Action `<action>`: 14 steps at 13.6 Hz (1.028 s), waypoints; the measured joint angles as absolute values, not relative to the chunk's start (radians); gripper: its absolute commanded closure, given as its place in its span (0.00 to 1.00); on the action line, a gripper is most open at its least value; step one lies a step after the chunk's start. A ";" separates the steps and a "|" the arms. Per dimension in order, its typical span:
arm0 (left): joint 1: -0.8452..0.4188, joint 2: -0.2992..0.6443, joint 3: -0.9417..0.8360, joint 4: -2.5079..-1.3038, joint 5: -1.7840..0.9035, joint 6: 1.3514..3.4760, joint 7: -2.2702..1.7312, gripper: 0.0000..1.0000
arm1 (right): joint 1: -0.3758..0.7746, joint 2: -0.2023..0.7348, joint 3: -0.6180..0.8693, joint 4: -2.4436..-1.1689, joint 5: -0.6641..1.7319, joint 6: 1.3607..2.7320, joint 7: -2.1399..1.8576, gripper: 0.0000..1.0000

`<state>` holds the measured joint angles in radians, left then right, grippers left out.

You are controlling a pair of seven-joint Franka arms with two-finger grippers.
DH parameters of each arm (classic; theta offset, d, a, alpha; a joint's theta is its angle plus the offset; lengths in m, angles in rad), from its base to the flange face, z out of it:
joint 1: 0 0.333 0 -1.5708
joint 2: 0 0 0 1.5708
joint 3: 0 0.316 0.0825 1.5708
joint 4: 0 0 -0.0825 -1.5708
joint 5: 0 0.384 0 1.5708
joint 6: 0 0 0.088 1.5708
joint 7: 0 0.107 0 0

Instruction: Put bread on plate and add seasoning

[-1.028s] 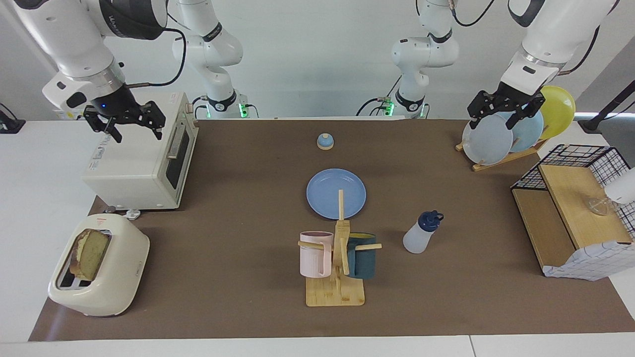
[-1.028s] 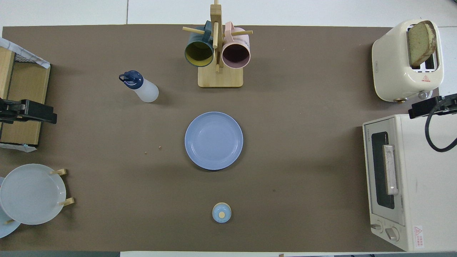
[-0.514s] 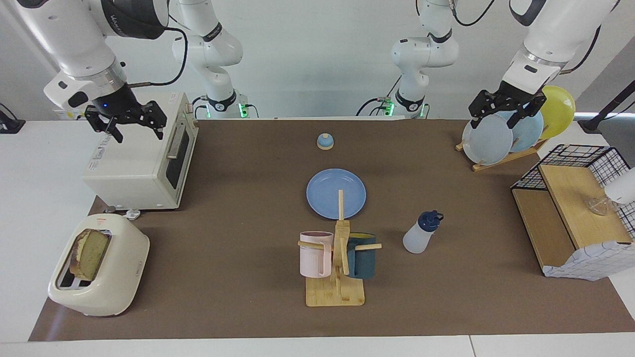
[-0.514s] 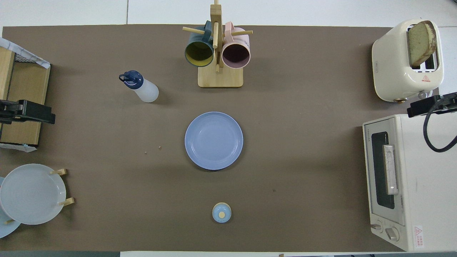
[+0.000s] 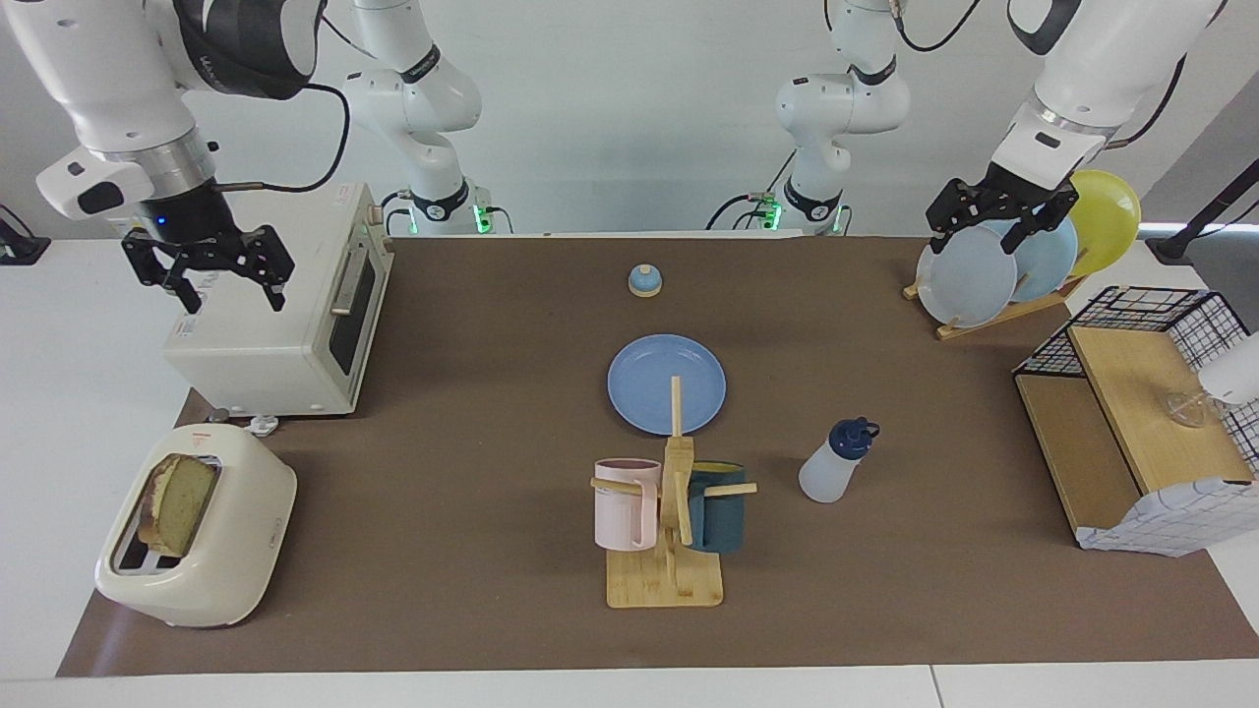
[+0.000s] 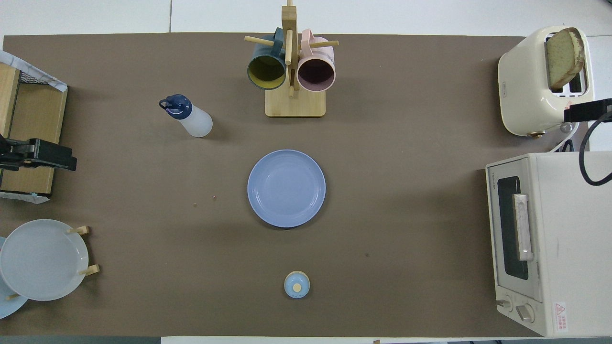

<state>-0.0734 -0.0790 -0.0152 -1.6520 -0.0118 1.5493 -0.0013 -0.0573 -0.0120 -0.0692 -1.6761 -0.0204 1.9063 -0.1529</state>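
The bread [image 5: 180, 503] [image 6: 564, 57] stands upright in a slot of the cream toaster [image 5: 202, 551] [image 6: 530, 81] at the right arm's end of the table. In the middle of the mat lies the blue plate [image 5: 666, 383] [image 6: 286, 188], with nothing on it. The seasoning bottle [image 5: 834, 462] [image 6: 189, 117] stands farther from the robots than the plate, toward the left arm's end. My right gripper [image 5: 231, 293] [image 6: 585, 111] hangs open over the gap between the toaster oven and the toaster. My left gripper [image 5: 984, 239] [image 6: 40, 155] waits open high by the wire-and-wood shelf. Neither holds anything.
A white toaster oven [image 5: 280, 315] [image 6: 545, 239] sits nearer the robots than the toaster. A wooden mug rack [image 5: 669, 531] [image 6: 291, 71] carries a pink and a dark mug. A small bell [image 5: 644, 281] [image 6: 297, 284], a plate rack [image 5: 1003, 270] and a wire-and-wood shelf [image 5: 1131, 423] also stand here.
My right gripper has moved toward the toaster's end, staying open. The left arm has hardly moved.
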 measured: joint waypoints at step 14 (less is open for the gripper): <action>-0.252 -0.227 -0.029 -2.405 -0.013 2.633 -0.269 0.00 | -0.125 0.227 -0.076 -1.773 -0.051 2.524 -0.100 0.00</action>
